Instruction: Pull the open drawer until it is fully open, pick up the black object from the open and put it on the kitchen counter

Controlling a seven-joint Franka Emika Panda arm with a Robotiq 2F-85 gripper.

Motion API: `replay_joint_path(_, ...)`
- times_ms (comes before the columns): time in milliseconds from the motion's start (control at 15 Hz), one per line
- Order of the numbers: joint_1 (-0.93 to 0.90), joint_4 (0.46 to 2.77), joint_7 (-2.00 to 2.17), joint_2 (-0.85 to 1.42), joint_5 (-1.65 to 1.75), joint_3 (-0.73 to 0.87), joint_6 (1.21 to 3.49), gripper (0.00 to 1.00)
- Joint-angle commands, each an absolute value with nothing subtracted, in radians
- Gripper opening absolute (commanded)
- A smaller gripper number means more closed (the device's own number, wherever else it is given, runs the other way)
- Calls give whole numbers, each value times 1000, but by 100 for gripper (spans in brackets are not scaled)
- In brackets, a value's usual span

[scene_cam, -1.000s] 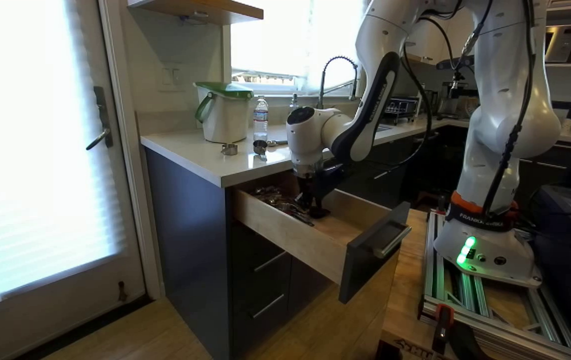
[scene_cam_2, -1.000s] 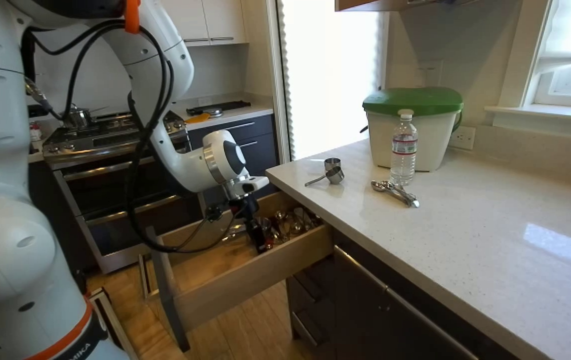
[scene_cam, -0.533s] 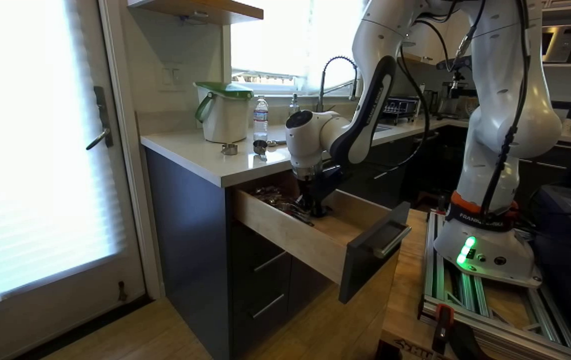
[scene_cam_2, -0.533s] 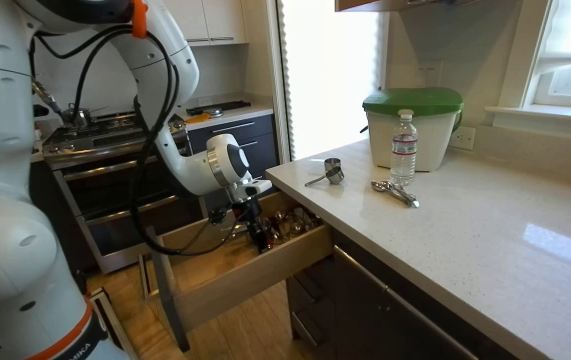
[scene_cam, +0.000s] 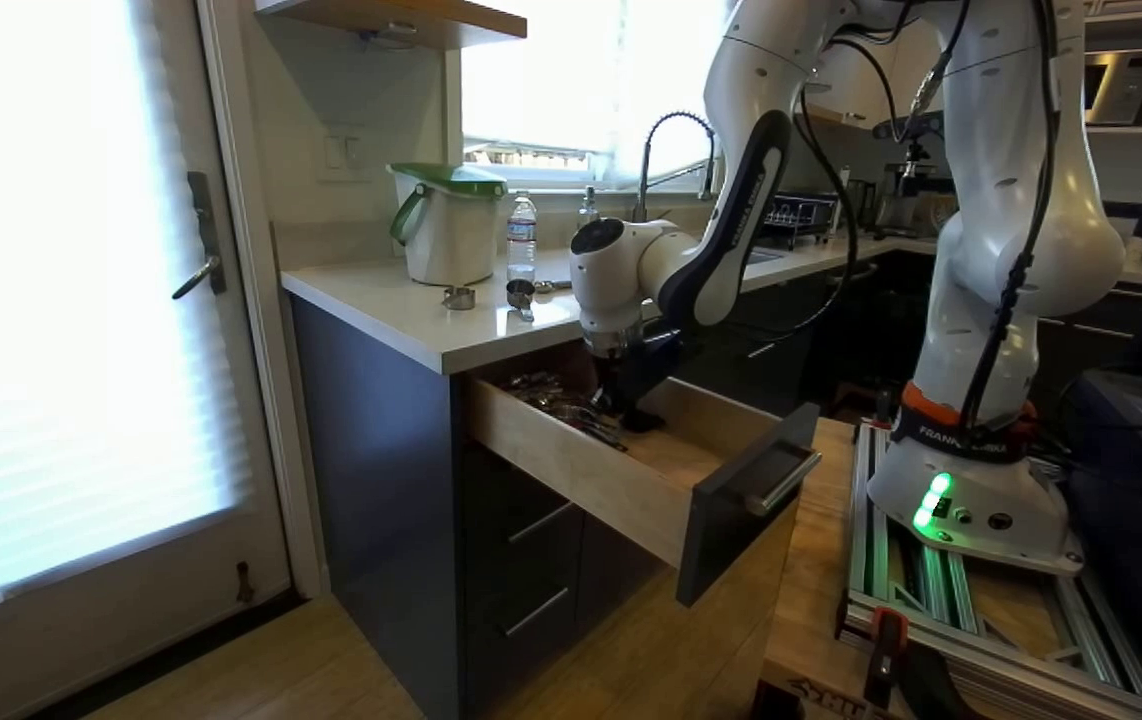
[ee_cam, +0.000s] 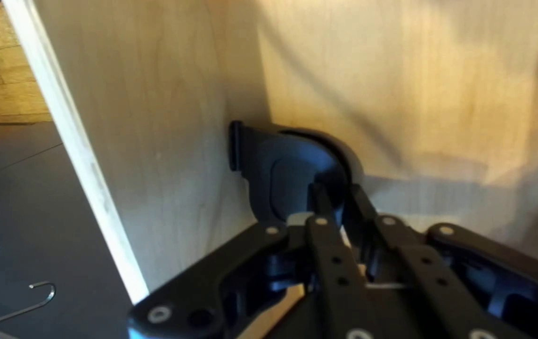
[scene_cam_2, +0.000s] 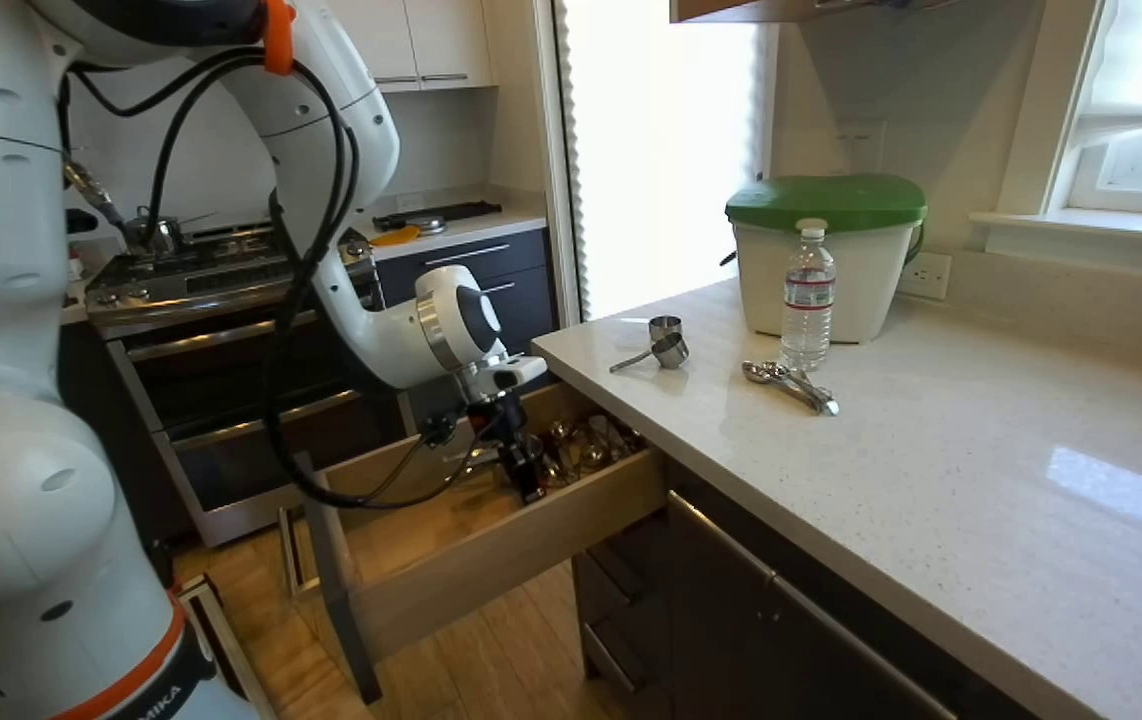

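The drawer [scene_cam: 581, 460] stands pulled out, with its light wood sides and dark front; it also shows in an exterior view [scene_cam_2: 501, 560]. The black object [ee_cam: 292, 165] is flat and rounded. It lies against the drawer's side wall [ee_cam: 151, 117] in the wrist view, and shows under the fingers in an exterior view [scene_cam: 644, 421]. My gripper [ee_cam: 337, 190] is down in the drawer, its fingers close together around the object's edge. The fingers hide part of the object. In an exterior view the gripper [scene_cam_2: 528, 488] covers it. The pale kitchen counter [scene_cam_2: 931, 480] is above the drawer.
Several metal utensils [scene_cam: 561, 405] lie at the drawer's back. On the counter stand a green-lidded bin [scene_cam_2: 811, 270], a water bottle [scene_cam_2: 808, 310], measuring cups [scene_cam_2: 669, 350] and a metal scoop [scene_cam_2: 791, 386]. The counter's edge [scene_cam: 521, 350] overhangs the drawer's rear.
My gripper has shifted slightly toward the counter side and its fingers have drawn together at the black object. The object has shifted slightly with it. The drawer looks unmoved.
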State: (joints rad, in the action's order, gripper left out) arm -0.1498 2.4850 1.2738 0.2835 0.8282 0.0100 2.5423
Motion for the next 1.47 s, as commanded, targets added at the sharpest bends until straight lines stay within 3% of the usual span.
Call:
replay_joint_path(0,-167,2489,1301,277,853,22,2523,3)
replay_joint_path(1133,-144,2582,1210,119,718,-43,2492,3)
replay_joint_path(1200,-138,2580,1208,124,711,-38,2500,38)
replay_joint_path(1267,-133,2579,1202,128,702,-35,2506,39)
replay_joint_path(1400,-123,2576,1200,143,685,-27,2513,52)
